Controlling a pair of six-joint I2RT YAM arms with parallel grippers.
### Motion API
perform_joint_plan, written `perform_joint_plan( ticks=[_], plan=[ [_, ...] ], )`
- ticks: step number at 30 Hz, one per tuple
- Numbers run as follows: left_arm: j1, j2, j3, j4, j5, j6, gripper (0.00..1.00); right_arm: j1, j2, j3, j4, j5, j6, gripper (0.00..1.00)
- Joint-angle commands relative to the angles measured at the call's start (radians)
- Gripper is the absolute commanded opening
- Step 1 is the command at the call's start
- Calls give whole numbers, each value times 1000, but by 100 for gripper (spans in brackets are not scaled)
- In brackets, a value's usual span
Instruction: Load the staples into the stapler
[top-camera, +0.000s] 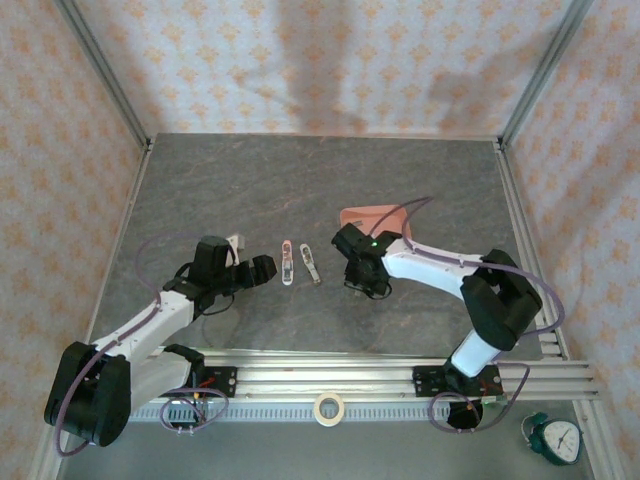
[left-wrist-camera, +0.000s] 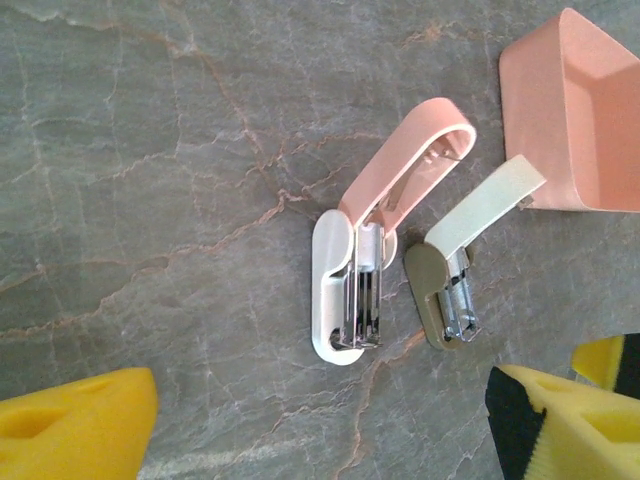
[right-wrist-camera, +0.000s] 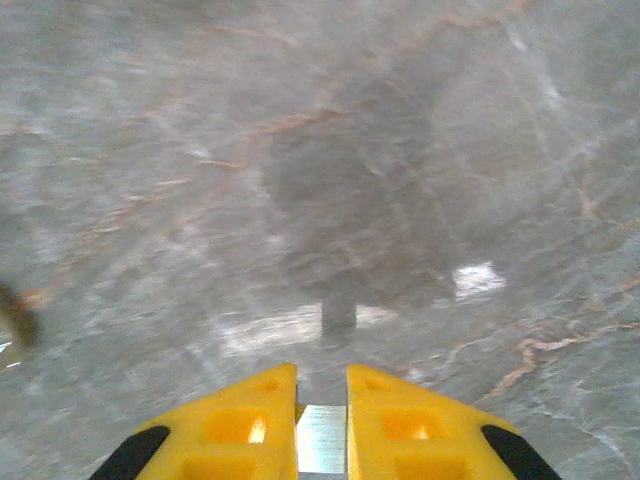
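The stapler (left-wrist-camera: 335, 300) lies on the grey table with its pink lid (left-wrist-camera: 410, 160) swung open and its metal channel bare; from above the stapler (top-camera: 287, 262) is a small white oblong. My left gripper (left-wrist-camera: 320, 440) hovers open just short of it, yellow fingers (left-wrist-camera: 75, 425) wide apart; it is also seen from above (top-camera: 262, 268). My right gripper (right-wrist-camera: 322, 395) is shut on a silvery strip of staples (right-wrist-camera: 322, 440) held between its pads, a little above bare table. From above, the right gripper (top-camera: 362, 282) is to the right of the stapler.
A second small stapler (left-wrist-camera: 445, 290), khaki with a cream lid, lies open right beside the first (top-camera: 312, 266). A pink shallow tray (top-camera: 370, 217) stands behind the right gripper. A tape roll (top-camera: 328, 408) and a timer (top-camera: 558, 438) lie beyond the front rail.
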Motion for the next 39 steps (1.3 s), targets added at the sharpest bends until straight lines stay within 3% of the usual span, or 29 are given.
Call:
perform_joint_plan(
  ticks=[1, 9, 16, 24, 39],
  plan=[
    [8, -6, -15, 3, -43, -74, 86, 52, -23, 83, -22, 119, -39, 17],
    [36, 64, -38, 37, -32, -152, 86, 182, 67, 244, -40, 215, -41, 17],
    [152, 48, -42, 41, 10, -132, 86, 252, 234, 449, -83, 255, -75, 16],
    [170, 59, -34, 21, 10, -139, 86, 261, 367, 570, -60, 241, -93, 16],
    [168, 84, -41, 5, 3, -119, 86, 263, 472, 665, -44, 233, -135, 17]
  ],
)
